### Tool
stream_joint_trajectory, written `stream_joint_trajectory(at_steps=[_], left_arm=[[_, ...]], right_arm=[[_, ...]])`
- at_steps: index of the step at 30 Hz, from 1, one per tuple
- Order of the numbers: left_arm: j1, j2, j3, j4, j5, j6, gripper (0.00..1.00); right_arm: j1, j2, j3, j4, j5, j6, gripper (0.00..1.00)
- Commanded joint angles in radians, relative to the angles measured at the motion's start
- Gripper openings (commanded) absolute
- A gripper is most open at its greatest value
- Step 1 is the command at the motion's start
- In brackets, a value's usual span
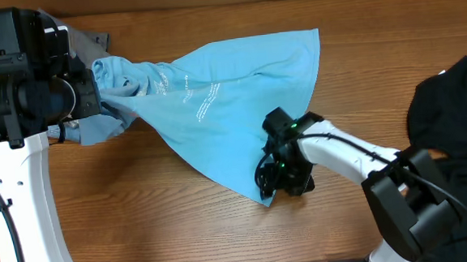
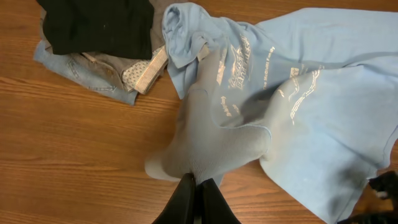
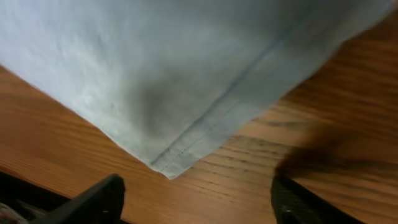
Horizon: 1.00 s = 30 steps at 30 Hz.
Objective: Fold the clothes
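Here's the sky-blue T-shirt point(image 1: 231, 90) sprawled across the middle of the wooden table point(image 1: 182, 223), white printed lettering facing up, and both arms are at it. The left gripper point(image 2: 196, 185) sits at the shirt's left end, fingers pressed together on a pinch of blue fabric, and the wrist view shows the cloth rising into a smooth peak where it is held. From that bunched end the shirt fans out wide to the right, its far edge lying flat and its near edge running diagonally down to a pointed hem corner point(image 3: 166, 167). Right at that corner waits the right gripper point(image 3: 198, 186), fingers spread wide apart and nothing between them. The stitched hem tip lies on the wood just ahead of the gap, apart from either finger point(image 3: 93, 202). Beyond the shirt's collar end, up by the left arm, sits a small pile of clothes point(image 2: 106, 71): something black on top, grey and denim-blue pieces under it, touching the blue shirt's bunched edge. Well off to the shirt's right, past the right arm, a black T-shirt point(image 1: 451, 109) lies in a loose heap at the table's edge.
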Motion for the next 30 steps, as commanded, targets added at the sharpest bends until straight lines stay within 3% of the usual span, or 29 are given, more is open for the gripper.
stream_joint_trajectory(at_steps=[1, 4, 8, 19, 26, 28, 30], left_arm=[[0.002, -0.003, 0.009, 0.003, -0.009, -0.014, 0.05], [0.002, -0.003, 0.009, 0.005, -0.009, -0.014, 0.05], [0.002, -0.003, 0.009, 0.000, -0.009, -0.014, 0.05], [0.002, -0.003, 0.009, -0.005, 0.024, -0.014, 0.04], [0.002, -0.004, 0.009, -0.003, 0.024, -0.014, 0.04], [0.002, -0.003, 0.009, -0.003, 0.024, -0.013, 0.05], [0.002, -0.003, 0.009, -0.003, 0.024, -0.007, 0.04]], right_arm=[[0.062, 0.002, -0.006, 0.013, 0.037, -0.032, 0.73], [0.103, 0.003, -0.006, 0.023, 0.052, -0.055, 0.68], [0.142, 0.003, -0.006, 0.003, 0.080, -0.137, 0.73], [0.148, 0.054, -0.006, 0.090, 0.255, -0.058, 0.68], [0.148, 0.089, -0.006, 0.118, 0.309, -0.055, 0.46], [0.148, 0.092, -0.006, 0.118, 0.311, -0.056, 0.24], [0.148, 0.091, -0.006, 0.116, 0.314, -0.052, 0.13]])
